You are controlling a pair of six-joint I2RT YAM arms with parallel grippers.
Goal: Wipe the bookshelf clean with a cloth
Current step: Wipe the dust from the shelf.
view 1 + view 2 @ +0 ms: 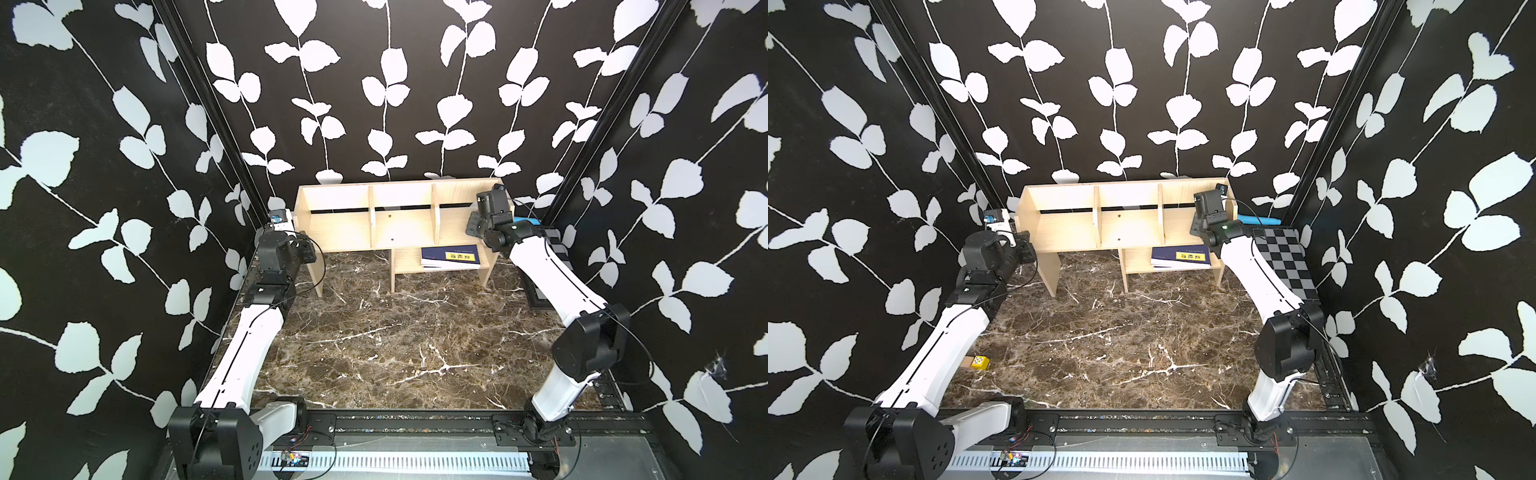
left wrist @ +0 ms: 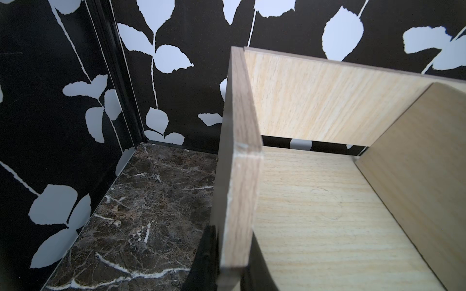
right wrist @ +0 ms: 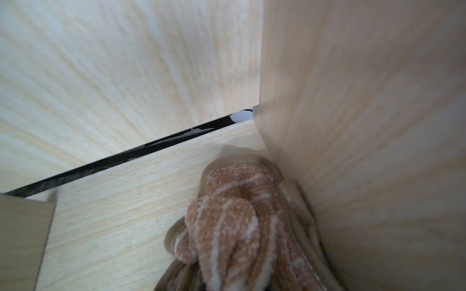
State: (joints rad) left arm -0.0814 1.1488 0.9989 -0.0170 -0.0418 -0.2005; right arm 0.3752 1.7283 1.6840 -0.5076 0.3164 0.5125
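Table: the dark marbled table (image 1: pixel 395 340) fills the lower middle of both top views in front of you.
Bookshelf: the bookshelf (image 1: pixel 401 232) stands on it at the centre of the frame, its back to the leaf-patterned wall. You can see two dividers and three upper compartments.
Right arm: your right arm (image 1: pixel 552 282) runs from the lower right of the frame up into the shelf's right-hand compartment.
Left arm: your left arm (image 1: pixel 245 345) runs from the lower left up to the shelf's left end.
Chequered board: in a top view the chequered board (image 1: pixel 1287 257) lies along the table's right edge, just beside the right arm.
Book: the dark blue book (image 1: pixel 451 257) with a yellow label lies flat on the small lower shelf, below the right-hand compartment.
Cloth: you see the cloth (image 3: pixel 227 221) only in the right wrist view, bunched at lower centre. It rests on the compartment floor, close against the end panel near the back corner.
Right gripper: your right gripper (image 1: pixel 477 222) is pressed together on the bunched cloth, and the fabric hides its tips.
Left gripper: your left gripper (image 2: pixel 233 259) pinches the bookshelf's left end panel, with a dark finger (image 2: pixel 208 252) on either face.
Blue object: a blue object (image 1: pixel 1258 219) lies just right of the shelf. You cannot tell what it is.
Yellow block: a small yellow block (image 1: pixel 980 362) sits on the table at lower left, beside the left arm.
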